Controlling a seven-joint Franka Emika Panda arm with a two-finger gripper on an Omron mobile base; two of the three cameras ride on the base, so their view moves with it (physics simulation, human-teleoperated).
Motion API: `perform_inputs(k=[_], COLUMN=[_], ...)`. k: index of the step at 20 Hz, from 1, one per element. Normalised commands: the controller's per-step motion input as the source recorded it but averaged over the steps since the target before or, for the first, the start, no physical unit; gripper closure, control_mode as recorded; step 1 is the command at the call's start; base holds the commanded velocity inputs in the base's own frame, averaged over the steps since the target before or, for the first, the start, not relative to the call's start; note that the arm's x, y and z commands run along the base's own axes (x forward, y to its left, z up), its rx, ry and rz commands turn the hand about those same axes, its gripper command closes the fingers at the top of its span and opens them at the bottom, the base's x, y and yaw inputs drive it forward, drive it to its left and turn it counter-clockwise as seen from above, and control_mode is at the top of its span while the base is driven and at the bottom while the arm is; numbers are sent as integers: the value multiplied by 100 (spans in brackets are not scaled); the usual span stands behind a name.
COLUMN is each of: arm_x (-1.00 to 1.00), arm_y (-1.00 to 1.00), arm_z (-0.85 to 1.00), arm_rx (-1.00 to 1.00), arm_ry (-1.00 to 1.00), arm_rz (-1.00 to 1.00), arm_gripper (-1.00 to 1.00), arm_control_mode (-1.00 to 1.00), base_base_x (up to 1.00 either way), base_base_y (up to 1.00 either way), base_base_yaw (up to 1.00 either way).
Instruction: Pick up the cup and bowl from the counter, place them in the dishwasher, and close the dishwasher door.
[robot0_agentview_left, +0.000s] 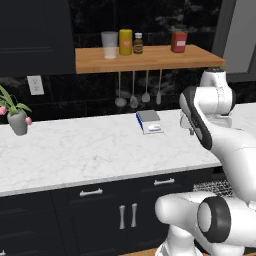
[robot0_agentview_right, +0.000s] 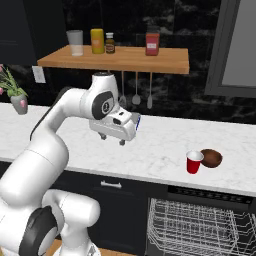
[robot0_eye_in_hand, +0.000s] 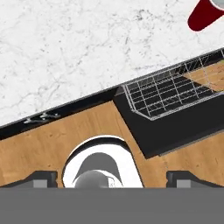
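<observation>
While gripper (robot0_eye_in_hand: 112, 177) hangs spread, cup (robot0_agentview_right: 193, 162) upright beside bowl (robot0_agentview_right: 211, 158), dishwasher (robot0_agentview_right: 200, 227) open.

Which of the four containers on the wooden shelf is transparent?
The clear glass at the shelf's left end. Beside it stand a yellow jar, a small dark bottle and, further right, a red container, all opaque.

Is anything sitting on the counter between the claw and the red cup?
Nothing visible does. In the right base view the claw hangs above bare marble counter, and the stretch to the red cup holds nothing. The bowl lies beyond the cup, on its far side.
</observation>
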Motion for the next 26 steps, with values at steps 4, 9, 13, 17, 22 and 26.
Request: perform_inputs(k=[4,9,13,17,22,26], arm_x=[22,3,92,98,31,11], arm_y=[-66,-23,-74,-68,-19,-11], arm_z=[-27,-2,0,0,-17,-28], arm_rx=[0,0,1,0,-2,-4], arm_ry=[10,1,1,1,0,-1], arm_rz=[-26,-10,1,13,7,0], arm_gripper=[-100,-100,-100,-100,-100,-100], arm_control_mode=[-100,-100,-100,-100,-100,-100], base_base_x=[0,0,0,0,0,0], base_base_y=[0,0,0,0,0,0], base_base_yaw=[0,0,0,0,0,0])
